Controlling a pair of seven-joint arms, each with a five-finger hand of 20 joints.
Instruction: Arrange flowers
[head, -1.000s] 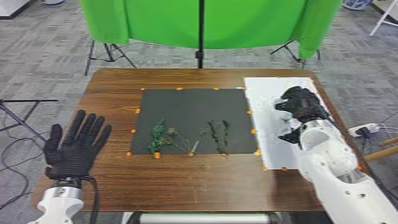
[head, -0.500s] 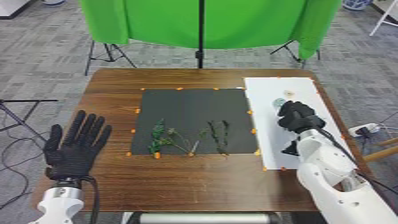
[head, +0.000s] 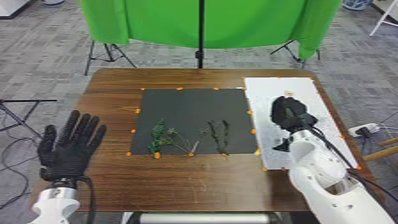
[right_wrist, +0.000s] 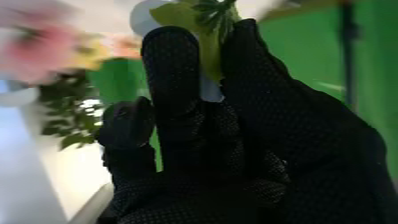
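My left hand (head: 64, 155) is open at the table's left, its fingers straight. My right hand (head: 290, 114) is over the white board (head: 262, 92) on the right. In the right wrist view, my right hand (right_wrist: 182, 120) pinches a yellow-green piece (right_wrist: 210, 50) with a dark green sprig (right_wrist: 211, 12) at its tip. Pink flowers (right_wrist: 40, 50) and green leaves (right_wrist: 75, 110) are blurred beyond the fingers. On the black mat (head: 187, 105) lie a leafy green stem (head: 158, 135), a thin branched stem (head: 178, 139) and dark twigs (head: 219, 136).
A small tan spot (head: 289, 93) is on the white board just beyond my right hand. Orange markers edge the mat and board on the wooden table (head: 195, 185). A green cloth (head: 258, 30) hangs on stands behind the table.
My right hand moved back toward the near part of the board, then slightly left and forward, covering the pale green thing seen beside it half a second ago. My left hand shifted slightly left.
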